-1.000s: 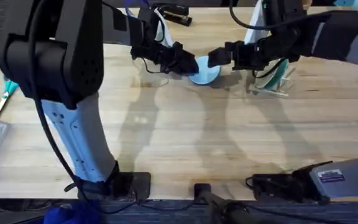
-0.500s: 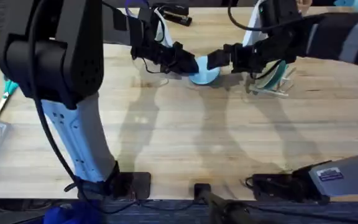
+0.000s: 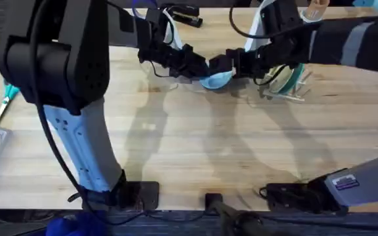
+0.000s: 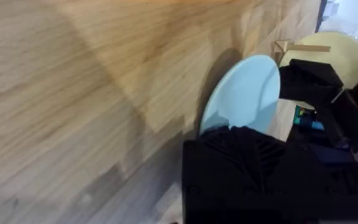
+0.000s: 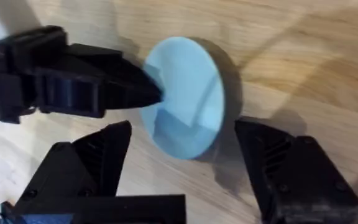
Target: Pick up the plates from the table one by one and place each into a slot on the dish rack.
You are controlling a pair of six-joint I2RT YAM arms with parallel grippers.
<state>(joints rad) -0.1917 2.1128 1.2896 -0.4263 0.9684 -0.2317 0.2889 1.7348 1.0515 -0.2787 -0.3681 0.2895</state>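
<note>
Blue plate point(image 5: 185, 99) btwn right claw point(image 5: 182, 152) fingers.

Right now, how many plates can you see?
3: a pale blue plate held by the left gripper, a teal plate in the dish rack, a pale yellow plate beside it.

Even, bright light falls across the table point(image 3: 195, 151) in the overhead view, and soft double shadows of the arms stretch toward the frame's lower centre. The left arm point(image 3: 58, 59), close under the camera, looms large, dark and blurred at upper left. In the left wrist view a darker shadow band crosses the wood diagonally, and the light blue plate point(image 4: 244, 93) is mildly soft. The right wrist view is warm-toned; its near fingers point(image 5: 291, 168) are blurred.
</note>
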